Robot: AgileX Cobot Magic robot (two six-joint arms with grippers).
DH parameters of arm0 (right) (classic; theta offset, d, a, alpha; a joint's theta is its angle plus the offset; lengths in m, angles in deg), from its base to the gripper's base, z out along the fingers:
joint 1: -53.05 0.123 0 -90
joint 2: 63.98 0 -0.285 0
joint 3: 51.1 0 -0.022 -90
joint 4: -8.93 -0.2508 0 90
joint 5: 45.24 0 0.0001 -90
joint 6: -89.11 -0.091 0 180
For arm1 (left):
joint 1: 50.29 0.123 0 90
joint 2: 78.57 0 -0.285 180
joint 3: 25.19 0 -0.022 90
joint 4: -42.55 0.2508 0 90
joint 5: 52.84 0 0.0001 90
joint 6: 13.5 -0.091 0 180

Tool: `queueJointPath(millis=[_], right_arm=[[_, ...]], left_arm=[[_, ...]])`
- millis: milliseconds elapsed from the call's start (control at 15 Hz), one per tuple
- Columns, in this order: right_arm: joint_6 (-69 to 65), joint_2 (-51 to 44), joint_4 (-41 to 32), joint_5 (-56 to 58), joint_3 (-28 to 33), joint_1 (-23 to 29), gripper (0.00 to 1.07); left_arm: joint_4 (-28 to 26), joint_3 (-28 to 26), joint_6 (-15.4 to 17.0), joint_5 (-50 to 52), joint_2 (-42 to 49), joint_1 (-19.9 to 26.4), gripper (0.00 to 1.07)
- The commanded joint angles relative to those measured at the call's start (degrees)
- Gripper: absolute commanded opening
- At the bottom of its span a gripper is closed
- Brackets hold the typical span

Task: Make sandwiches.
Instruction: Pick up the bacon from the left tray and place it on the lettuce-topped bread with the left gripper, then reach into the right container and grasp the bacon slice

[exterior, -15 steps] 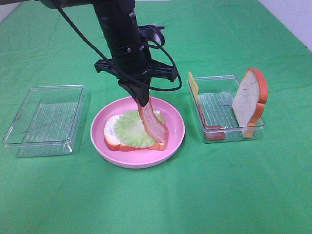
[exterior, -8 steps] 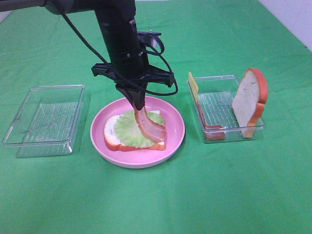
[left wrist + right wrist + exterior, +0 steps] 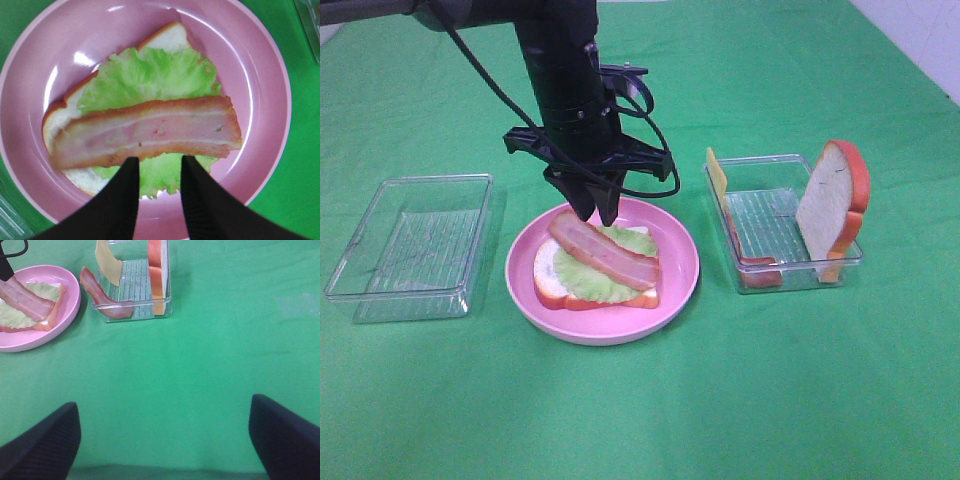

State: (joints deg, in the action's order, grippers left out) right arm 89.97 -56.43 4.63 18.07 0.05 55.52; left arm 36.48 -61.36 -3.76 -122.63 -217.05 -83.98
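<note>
A bread slice [image 3: 548, 285] with an orange-red crust lies on the round pink plate [image 3: 682, 268]. A green lettuce leaf [image 3: 582, 280] lies on the bread, and a bacon strip [image 3: 605, 252] lies flat across the lettuce. My left gripper [image 3: 595, 212] hovers just above the bacon's far end, open and empty. The left wrist view shows the bacon [image 3: 150, 132], lettuce [image 3: 150, 75] and bread [image 3: 167, 36] beyond the parted fingertips [image 3: 127, 195]. My right gripper [image 3: 160, 440] is wide open over bare cloth. A second bread slice [image 3: 835, 205], a cheese slice [image 3: 717, 178] and another bacon strip [image 3: 102, 295] stand in the right tray.
A clear ribbed tray [image 3: 415, 245] with nothing in it sits left of the plate. The right clear tray [image 3: 790, 275] stands right of the plate. A green cloth [image 3: 640, 410] covers the table. The left arm's cables hang above the plate's far side.
The left gripper lowered the hanging bacon strip onto the lettuce, moved left and let go. The strip now lies flat across the sandwich.
</note>
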Motion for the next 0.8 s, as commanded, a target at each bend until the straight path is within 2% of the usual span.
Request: queueJointPath(millis=[67,133,200,333,600,800], right_arm=[[0.7,-1.8,-0.1,-0.2,0.2,-0.3,0.87],[0.7,-1.8,-0.1,-0.2,0.2,-0.3,0.87],[0.7,-1.8,-0.1,-0.2,0.2,-0.3,0.87],[0.7,-1.8,-0.1,-0.2,0.2,-0.3,0.87],[0.7,-1.8,-0.1,-0.2,0.2,-0.3,0.87],[0.7,-1.8,-0.1,-0.2,0.2,-0.3,0.87]], left_arm=[[0.4,0.0,0.5,-3.6,-0.5,-0.3,0.54],[1.7,0.0,1.7,-3.8,-0.3,-0.3,0.75],[3.2,0.0,1.7,-4.0,-0.2,-0.3,0.88],[5.4,-0.1,1.7,-5.2,0.5,-0.3,0.98],[7.2,-0.1,1.5,-5.8,4.2,0.6,0.98],[8.6,0.0,-1.1,-5.8,8.6,5.8,0.98]])
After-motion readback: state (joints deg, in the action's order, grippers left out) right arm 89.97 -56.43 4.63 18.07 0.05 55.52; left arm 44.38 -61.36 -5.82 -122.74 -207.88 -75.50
